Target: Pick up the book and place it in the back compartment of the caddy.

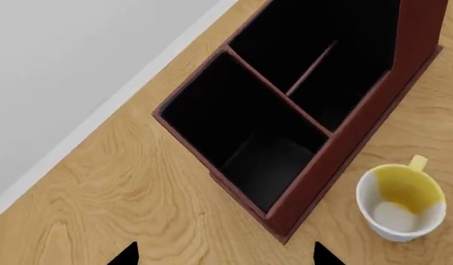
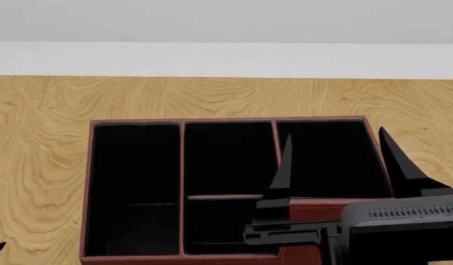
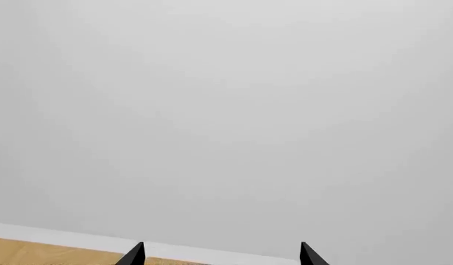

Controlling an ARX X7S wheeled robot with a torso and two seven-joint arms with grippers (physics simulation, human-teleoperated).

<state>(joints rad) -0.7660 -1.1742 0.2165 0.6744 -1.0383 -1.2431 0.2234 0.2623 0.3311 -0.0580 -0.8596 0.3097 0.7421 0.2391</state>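
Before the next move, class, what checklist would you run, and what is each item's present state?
1. Book located: not ok, it shows in no view.
2. Right gripper open and empty: ok, fingers apart over the caddy.
3. Left gripper open and empty: ok.
4. Caddy upright, the cells in view hold nothing: ok.
5. Mug outside the caddy: ok, it stands beside the outer wall.

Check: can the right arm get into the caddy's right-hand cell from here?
Probably yes: the right gripper hovers over the caddy at its right-hand cell, fingers apart, nothing in the way. It points at the wall, so must tilt down.
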